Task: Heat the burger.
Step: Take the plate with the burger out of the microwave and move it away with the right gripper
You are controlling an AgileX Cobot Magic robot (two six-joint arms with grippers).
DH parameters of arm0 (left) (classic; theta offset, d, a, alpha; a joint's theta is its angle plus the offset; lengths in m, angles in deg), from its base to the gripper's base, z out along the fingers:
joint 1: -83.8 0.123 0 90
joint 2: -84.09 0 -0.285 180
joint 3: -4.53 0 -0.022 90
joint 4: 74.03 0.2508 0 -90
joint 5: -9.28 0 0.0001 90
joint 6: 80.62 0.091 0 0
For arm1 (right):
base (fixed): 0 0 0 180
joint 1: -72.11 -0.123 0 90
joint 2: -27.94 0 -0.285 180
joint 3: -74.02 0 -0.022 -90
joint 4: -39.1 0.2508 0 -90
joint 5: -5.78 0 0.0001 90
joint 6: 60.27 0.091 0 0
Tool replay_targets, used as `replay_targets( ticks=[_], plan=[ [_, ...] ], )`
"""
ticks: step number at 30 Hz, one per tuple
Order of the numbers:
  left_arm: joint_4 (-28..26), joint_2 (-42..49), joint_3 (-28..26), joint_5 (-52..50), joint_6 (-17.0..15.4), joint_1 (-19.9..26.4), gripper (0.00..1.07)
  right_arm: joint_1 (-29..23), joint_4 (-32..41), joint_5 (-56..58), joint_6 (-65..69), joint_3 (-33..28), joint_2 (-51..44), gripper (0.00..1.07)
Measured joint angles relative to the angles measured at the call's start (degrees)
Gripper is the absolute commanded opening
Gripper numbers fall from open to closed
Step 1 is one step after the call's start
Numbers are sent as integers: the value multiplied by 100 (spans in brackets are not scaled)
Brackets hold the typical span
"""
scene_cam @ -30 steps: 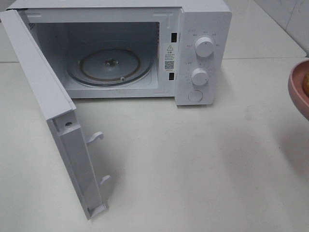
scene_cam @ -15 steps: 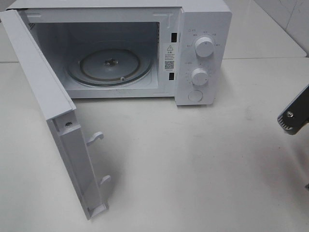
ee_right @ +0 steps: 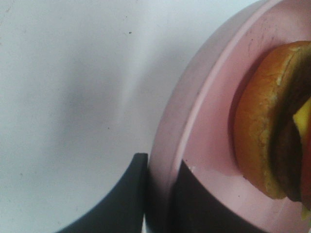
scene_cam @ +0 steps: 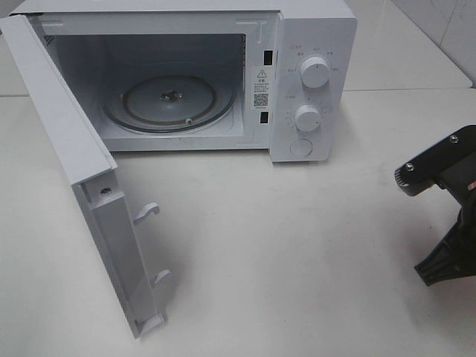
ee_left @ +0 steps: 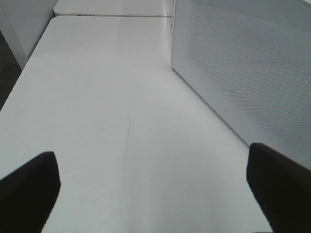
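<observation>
White tabletop (scene_cam: 297, 245) carries a white microwave (scene_cam: 312, 44), door (scene_cam: 82, 178) swung wide, glass turntable (scene_cam: 169, 100) bare. Right gripper (ee_right: 160, 194) pinches the rim of a pink plate (ee_right: 204, 121); the burger (ee_right: 274, 121) sits on that plate. Left gripper (ee_left: 155, 189) is spread wide over the table beside the perforated door.

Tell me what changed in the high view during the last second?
The pink plate left the right edge of the view, and the right arm came further in there. The right gripper is shut on the plate's rim. The microwave and its open door stayed.
</observation>
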Motion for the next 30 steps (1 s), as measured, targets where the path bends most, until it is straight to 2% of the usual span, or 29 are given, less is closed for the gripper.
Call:
replay_targets(
  ticks=[13, 15, 24, 30],
  plan=[
    [0, 0, 0, 0, 0, 0, 98, 0, -189, -212, 435, 189, 1146, 3],
    [0, 0, 0, 0, 0, 0, 98, 0, -378, -378, 745, 195, 1547, 3],
    [0, 0, 0, 0, 0, 0, 98, 0, -705, -647, 1329, 201, 2194, 5],
    [0, 0, 0, 0, 0, 0, 98, 0, -854, -659, 1599, 206, 2590, 11]
  ],
)
